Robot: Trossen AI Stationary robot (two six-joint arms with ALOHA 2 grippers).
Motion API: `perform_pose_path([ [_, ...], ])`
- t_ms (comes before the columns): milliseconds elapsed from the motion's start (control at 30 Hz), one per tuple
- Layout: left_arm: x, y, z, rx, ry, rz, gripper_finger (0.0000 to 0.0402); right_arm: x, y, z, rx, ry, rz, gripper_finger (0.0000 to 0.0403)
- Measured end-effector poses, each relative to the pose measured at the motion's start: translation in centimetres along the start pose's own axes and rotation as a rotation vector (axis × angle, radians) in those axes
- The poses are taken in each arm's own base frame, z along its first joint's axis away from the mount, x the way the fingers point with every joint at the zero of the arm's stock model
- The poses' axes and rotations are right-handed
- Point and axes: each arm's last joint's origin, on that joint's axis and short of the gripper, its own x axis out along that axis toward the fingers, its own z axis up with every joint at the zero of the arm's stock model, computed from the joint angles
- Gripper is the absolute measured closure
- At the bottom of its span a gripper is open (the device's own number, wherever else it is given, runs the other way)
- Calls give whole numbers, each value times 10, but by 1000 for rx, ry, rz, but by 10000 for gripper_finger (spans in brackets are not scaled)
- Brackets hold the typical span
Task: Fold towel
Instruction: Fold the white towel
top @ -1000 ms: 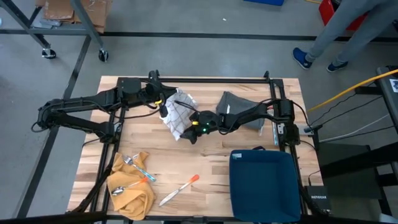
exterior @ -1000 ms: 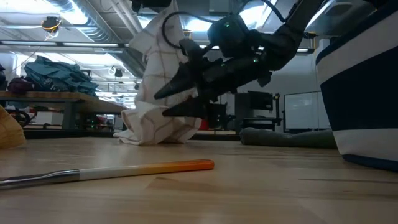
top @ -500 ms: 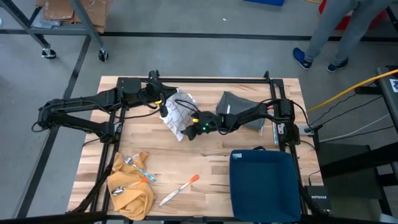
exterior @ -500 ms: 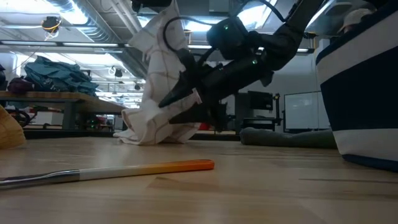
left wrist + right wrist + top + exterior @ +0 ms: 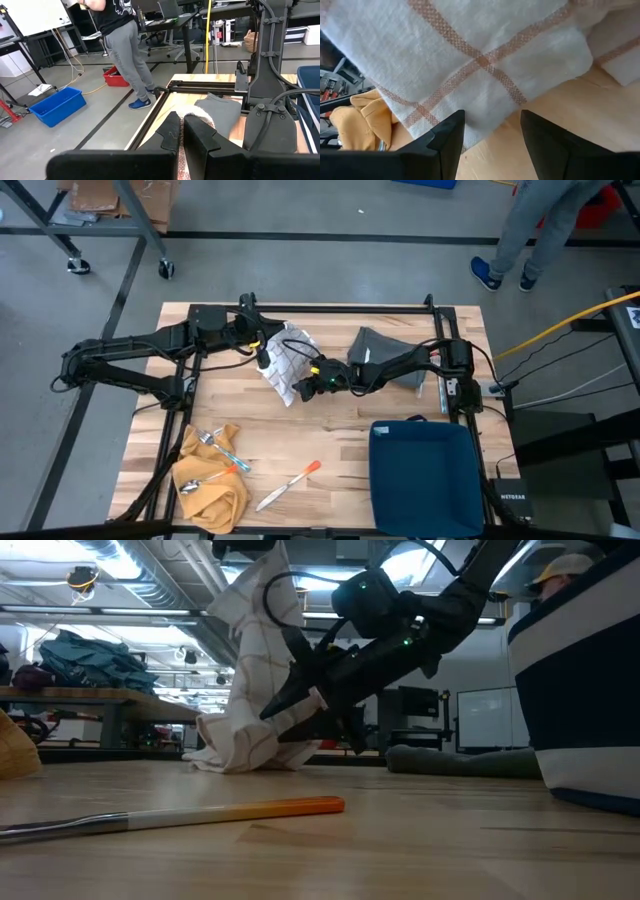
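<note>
The towel [image 5: 285, 365] is white with thin orange checks. It hangs from my left gripper [image 5: 262, 348], which is shut on its top, high above the table's far middle. Its lower end [image 5: 240, 755] is bunched on the wood. My right gripper [image 5: 298, 388] comes in from the table's right, slanting down. It stands open against the towel's hanging side [image 5: 265, 690]. In the right wrist view the cloth [image 5: 470, 50] fills the space ahead of the two fingers, and its lower edge lies between them. My left gripper pinches the towel's upper end [image 5: 183, 159] between its two shut fingers, which lie nearly level. How many layers it has cannot be told. The towel hangs below it, slack, with its lower end on the table. My right gripper has its open fingers [image 5: 445, 142] close by the towel's hanging edge; whether they touch it cannot be told.
A grey cloth [image 5: 383, 345] lies at the far right. A dark blue bin [image 5: 425, 470] stands at the near right. At the near left lies a yellow cloth [image 5: 210, 485] with cutlery on it, and beside it a knife with an orange handle [image 5: 290, 485]. A person stands beyond the far edge.
My right gripper has rolled about its own line and tipped, staying open. Its fingertips have come in closer against the towel's hanging side.
</note>
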Motion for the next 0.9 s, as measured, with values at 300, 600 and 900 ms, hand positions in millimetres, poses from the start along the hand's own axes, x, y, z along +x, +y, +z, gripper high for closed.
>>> perform_pose_path([
  [300,0,0,0,1,2,0,396,8,-10,-10,184,56,-15,205],
  [600,0,0,0,1,3,0,396,17,-5,-7,193,-55,155,205],
  [900,0,0,0,1,3,0,396,17,-5,-6,194,-62,157,207],
])
